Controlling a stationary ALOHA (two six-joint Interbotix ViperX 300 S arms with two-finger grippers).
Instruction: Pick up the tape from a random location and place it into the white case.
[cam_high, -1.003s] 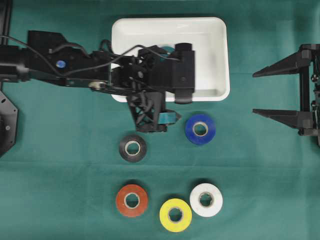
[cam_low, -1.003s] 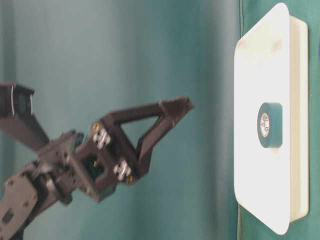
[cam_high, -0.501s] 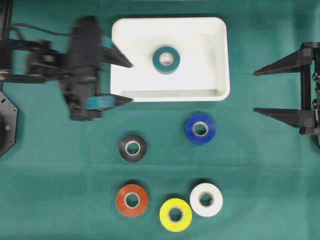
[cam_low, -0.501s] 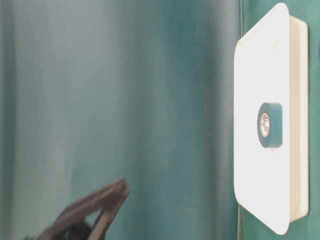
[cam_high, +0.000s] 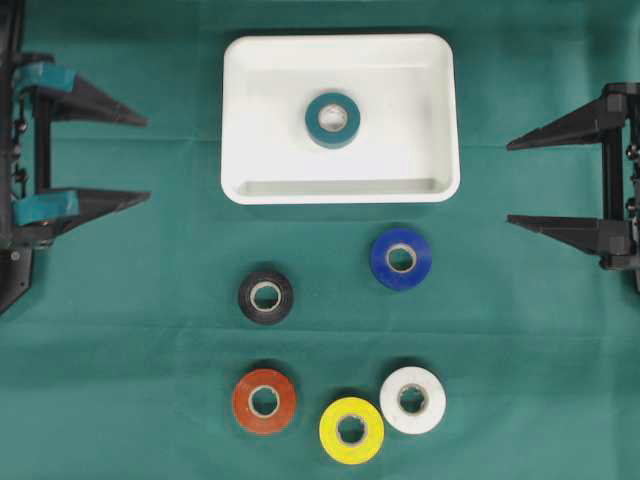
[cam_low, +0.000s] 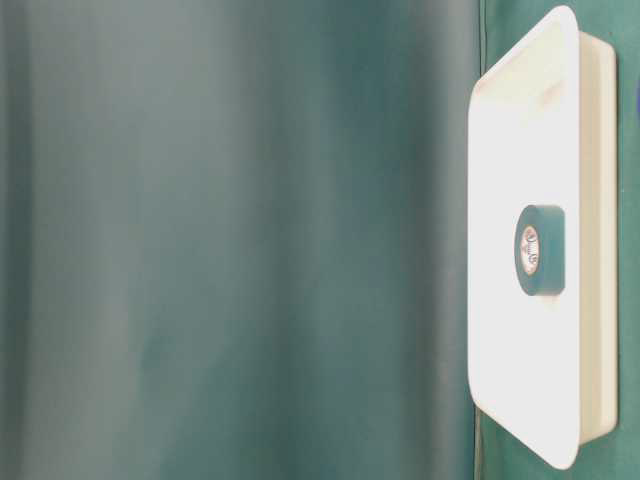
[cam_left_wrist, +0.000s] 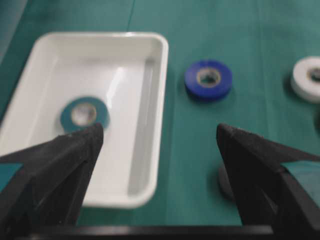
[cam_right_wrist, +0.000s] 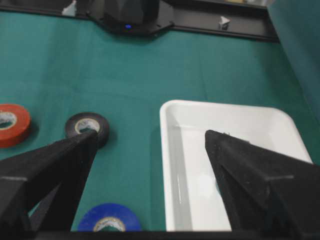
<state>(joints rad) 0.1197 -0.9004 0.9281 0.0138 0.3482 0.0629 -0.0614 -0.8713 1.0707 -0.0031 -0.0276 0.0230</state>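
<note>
Having left the teal tape (cam_high: 333, 119) in the white case (cam_high: 250, 100), the left claw (cam_high: 135, 160) sits back, spread wide and empty.

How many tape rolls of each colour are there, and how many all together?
Teal tape, in the white case: 1
Blue tape: 1
Black tape: 1
Red tape: 1
Yellow tape: 1
White tape: 1
Total: 6

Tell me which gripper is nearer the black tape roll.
Left. The left gripper sits open at the left edge, up and left of the black tape roll; the right gripper is open at the far right edge, farther off.
</note>
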